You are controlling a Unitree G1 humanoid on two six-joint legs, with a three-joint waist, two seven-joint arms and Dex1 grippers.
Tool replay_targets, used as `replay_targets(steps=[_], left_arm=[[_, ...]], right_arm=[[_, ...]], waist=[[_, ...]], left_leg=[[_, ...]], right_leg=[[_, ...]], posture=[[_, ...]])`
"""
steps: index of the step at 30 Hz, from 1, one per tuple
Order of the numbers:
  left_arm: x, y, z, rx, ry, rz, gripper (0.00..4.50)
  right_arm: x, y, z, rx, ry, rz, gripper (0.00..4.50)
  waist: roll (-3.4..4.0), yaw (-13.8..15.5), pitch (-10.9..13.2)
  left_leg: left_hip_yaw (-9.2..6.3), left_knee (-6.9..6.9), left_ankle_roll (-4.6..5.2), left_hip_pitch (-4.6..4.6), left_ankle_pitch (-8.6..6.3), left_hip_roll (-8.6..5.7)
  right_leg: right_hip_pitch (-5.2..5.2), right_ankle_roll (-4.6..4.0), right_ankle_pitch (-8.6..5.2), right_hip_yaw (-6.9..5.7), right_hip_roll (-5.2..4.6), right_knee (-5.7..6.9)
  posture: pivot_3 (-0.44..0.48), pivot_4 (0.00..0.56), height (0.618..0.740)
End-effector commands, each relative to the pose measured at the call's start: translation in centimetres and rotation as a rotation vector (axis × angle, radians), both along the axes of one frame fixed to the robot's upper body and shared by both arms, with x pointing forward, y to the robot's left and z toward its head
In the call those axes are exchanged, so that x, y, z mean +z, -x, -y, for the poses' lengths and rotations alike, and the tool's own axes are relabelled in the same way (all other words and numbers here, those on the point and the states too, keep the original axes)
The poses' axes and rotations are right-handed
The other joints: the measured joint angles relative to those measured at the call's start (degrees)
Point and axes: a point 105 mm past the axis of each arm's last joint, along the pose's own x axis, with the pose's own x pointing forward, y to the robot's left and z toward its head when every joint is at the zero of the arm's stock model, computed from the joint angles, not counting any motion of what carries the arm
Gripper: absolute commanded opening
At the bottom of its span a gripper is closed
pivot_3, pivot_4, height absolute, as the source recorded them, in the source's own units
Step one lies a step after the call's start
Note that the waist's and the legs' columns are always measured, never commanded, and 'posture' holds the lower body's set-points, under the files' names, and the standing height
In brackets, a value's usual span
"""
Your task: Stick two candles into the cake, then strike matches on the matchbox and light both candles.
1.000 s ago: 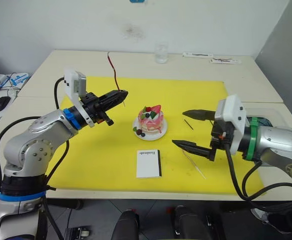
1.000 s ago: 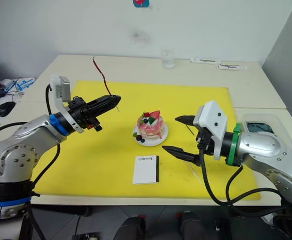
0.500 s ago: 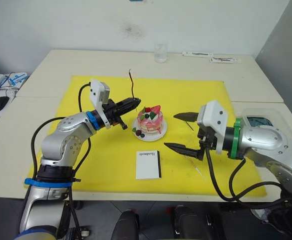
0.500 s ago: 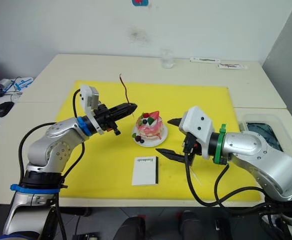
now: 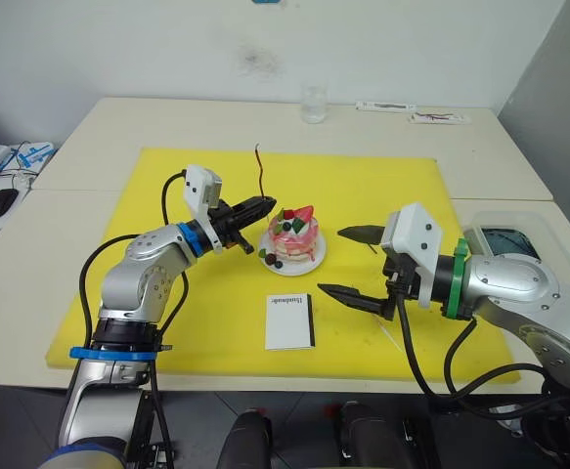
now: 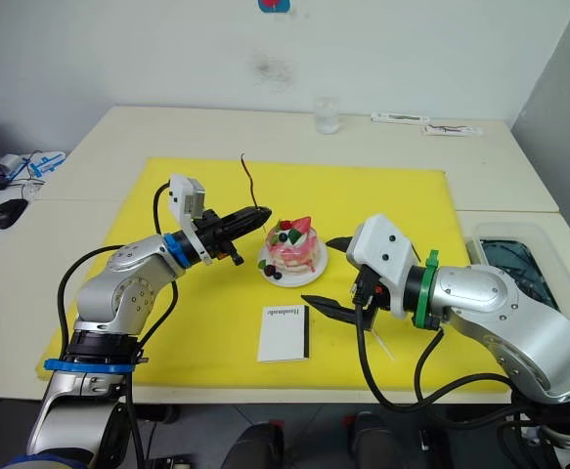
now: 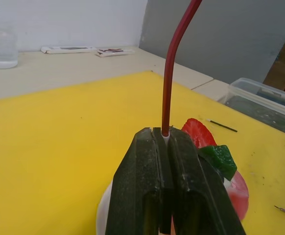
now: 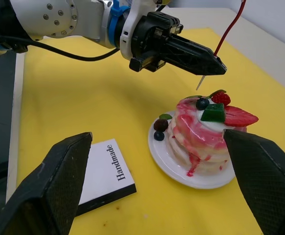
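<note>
The left tool (image 5: 268, 203) is pinched on a candle (image 5: 261, 172) near its pale end, the wavy red stick rising upright just beside the cake (image 5: 293, 235), above its rim. The right tool (image 5: 352, 264) hangs with its fingers spread wide on the cake's other side. The matchbox (image 5: 290, 320) lies flat on the yellow mat (image 5: 382, 181) in front of the cake; a match (image 5: 368, 242) lies near the cake.

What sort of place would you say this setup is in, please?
Probably an office or lab room set up for robot trials: pale tables pushed together against a plain wall, a yellow mat as work area, and a computer mouse on a side desk.
</note>
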Motion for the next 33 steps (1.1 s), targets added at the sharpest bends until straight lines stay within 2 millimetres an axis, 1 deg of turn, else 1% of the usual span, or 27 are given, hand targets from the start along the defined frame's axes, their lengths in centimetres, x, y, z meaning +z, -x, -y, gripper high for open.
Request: replay_targets(steps=[1, 7, 14, 23, 33], left_arm=[[1.5, 0.0, 0.3, -0.013, 0.02, 0.058, 0.0], [1.3, 0.1, 0.6, -0.022, 0.019, 0.052, 0.0], [0.4, 0.3, 0.8, -0.024, 0.008, 0.039, 0.0], [-1.3, 0.2, 0.5, -0.003, -0.012, 0.016, 0.0], [-3.7, 0.2, 1.1, 0.019, -0.031, -0.001, 0.0]], right_arm=[[1.1, 0.3, 0.0, 0.003, -0.01, 0.056, 4.47], [1.1, 0.4, 0.0, 0.001, -0.006, 0.051, 4.47], [1.0, 0.5, 0.1, 0.003, 0.0, 0.045, 4.47], [1.1, 0.6, 0.0, 0.006, -0.002, 0.044, 4.47], [0.8, 0.8, -0.2, 0.014, -0.011, 0.036, 4.47]], waist=[[0.0, 0.0, 0.0], [0.0, 0.0, 0.0], [0.0, -0.01, 0.0], [0.0, 0.0, 0.0], [0.0, 0.01, -0.01]], left_leg=[[0.0, 0.0, 0.0, 0.0, 0.0, 0.0], [-0.01, 0.0, 0.0, 0.0, 0.0, 0.0], [-0.02, 0.01, 0.0, 0.01, 0.0, 0.0], [-0.02, 0.02, 0.0, 0.02, 0.0, 0.0], [-0.02, 0.04, 0.0, 0.04, 0.0, 0.0]], right_leg=[[0.0, 0.0, 0.0, 0.0, 0.0, 0.0], [0.0, 0.0, 0.0, 0.0, 0.0, 0.01], [0.01, 0.01, 0.01, -0.01, 0.01, 0.02], [0.03, 0.01, 0.01, -0.01, 0.01, 0.03], [0.06, 0.02, 0.02, 0.0, 0.01, 0.04]], posture=[[0.0, 0.15, 0.74], [0.0, 0.15, 0.74], [0.0, 0.15, 0.74], [0.0, 0.15, 0.74], [0.0, 0.15, 0.74]])
